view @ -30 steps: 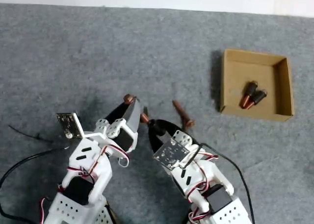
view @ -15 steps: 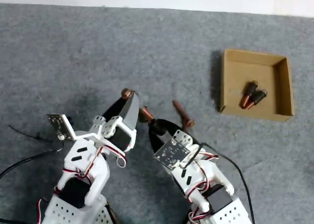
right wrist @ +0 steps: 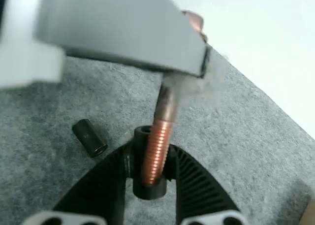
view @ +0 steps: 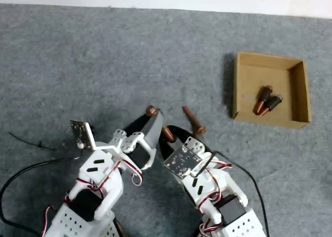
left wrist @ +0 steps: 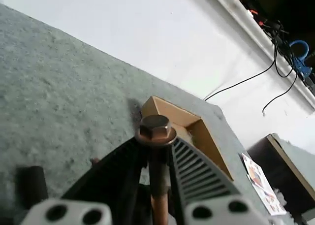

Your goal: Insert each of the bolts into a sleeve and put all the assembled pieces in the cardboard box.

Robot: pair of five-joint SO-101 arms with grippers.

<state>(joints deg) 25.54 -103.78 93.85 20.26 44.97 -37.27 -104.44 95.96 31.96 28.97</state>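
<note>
The left tool (left wrist: 157, 147) was closed on a bolt (left wrist: 156, 129), gripping the shank just under the hexagonal head. The right tool (right wrist: 150, 158) was closed round a dark sleeve (right wrist: 146, 190) held upright between its jaws. The two met above the grey worktop (view: 104, 55), well apart from the cardboard box (view: 243, 60). In the right wrist view the threaded end lay across the sleeve's mouth and down its near side, and it could not be told whether the tip had entered the bore. The likeliest trouble was misalignment. The bolt came in at a slant to the sleeve, so a push might run the threads down the outside wall. It might also jam them on the rim and twist the sleeve in its grip or knock it free. Held so near the head, the long shank could also swivel under a side load. A loose bolt (view: 193, 121) lay on the worktop just beside the right tool, roughly on the way toward the box. A spare sleeve (right wrist: 90, 138) lay on its side near the held one, and either could be nudged and roll if an arm dropped low. Two assembled pieces (view: 262, 99) already lay in the box, with bare floor beside them.
</note>
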